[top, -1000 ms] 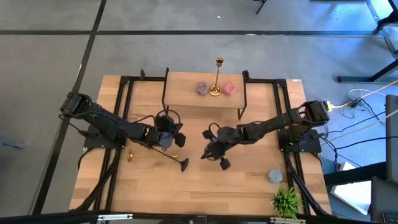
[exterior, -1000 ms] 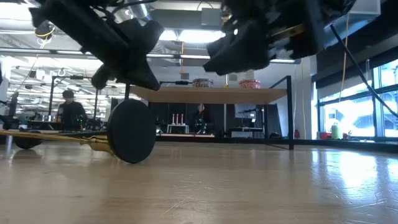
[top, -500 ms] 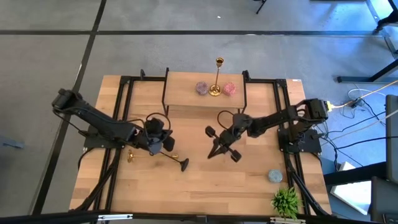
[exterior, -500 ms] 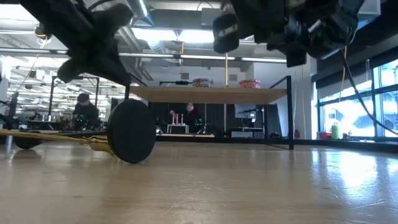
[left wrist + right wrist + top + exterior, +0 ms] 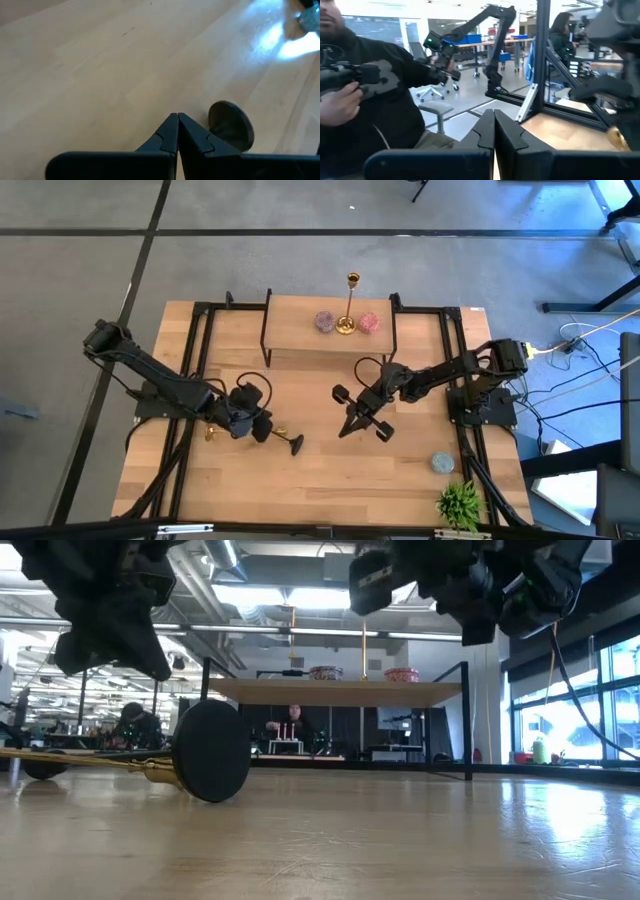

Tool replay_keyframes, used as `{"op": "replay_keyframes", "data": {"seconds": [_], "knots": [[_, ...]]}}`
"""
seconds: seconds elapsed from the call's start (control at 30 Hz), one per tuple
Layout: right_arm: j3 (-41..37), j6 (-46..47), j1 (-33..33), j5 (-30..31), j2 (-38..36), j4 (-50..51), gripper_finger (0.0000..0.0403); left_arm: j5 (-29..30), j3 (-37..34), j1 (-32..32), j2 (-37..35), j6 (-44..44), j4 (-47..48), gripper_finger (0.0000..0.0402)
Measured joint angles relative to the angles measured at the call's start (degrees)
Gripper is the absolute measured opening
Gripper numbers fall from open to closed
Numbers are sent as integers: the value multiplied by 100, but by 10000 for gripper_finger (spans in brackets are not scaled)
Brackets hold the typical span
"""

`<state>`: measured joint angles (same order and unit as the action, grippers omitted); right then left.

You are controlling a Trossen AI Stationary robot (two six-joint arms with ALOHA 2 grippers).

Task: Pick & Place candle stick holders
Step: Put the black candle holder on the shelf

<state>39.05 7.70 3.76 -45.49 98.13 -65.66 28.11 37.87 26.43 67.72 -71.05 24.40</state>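
A gold candle stick holder [image 5: 348,305] stands upright on the raised shelf [image 5: 300,340] at the back. A second gold one [image 5: 100,762] lies on its side at the table's left. A black one lies on its side beside it, its round base [image 5: 296,445] resting on its rim, also seen in the left wrist view [image 5: 230,125]. My left gripper [image 5: 262,430] hovers shut above the lying holders, slanting down, with nothing between its fingers [image 5: 177,127]. My right gripper [image 5: 346,428] is shut and empty, held level over the table's middle [image 5: 494,125].
Two small pink and purple objects [image 5: 325,321] [image 5: 369,322] flank the upright holder on the shelf. A grey round object [image 5: 442,464] and a green plant [image 5: 460,502] sit at the near right corner. A person in dark clothing [image 5: 380,100] sits beyond the table.
My left gripper has drawn back toward the table's left and near edges, turning, still shut. My right gripper has tipped up from pointing down to level and shifted slightly right, still shut. The holders have stayed where they were.
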Motion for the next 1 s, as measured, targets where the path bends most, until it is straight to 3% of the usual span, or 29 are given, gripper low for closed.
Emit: {"op": "replay_keyframes", "data": {"seconds": [0.23,0.43,0.6,1.0], "knots": [[0,82,49,-16,0,-31,0,-385,1,375,0,1058,373,2],[0,105,49,-18,0,-11,0,-807,183,609,31,2099,1462,2],[0,106,49,-16,0,-11,0,-1045,275,479,31,2981,1885,2],[1,289,249,362,0,10,0,-1278,280,94,31,3797,1869,7]]}}
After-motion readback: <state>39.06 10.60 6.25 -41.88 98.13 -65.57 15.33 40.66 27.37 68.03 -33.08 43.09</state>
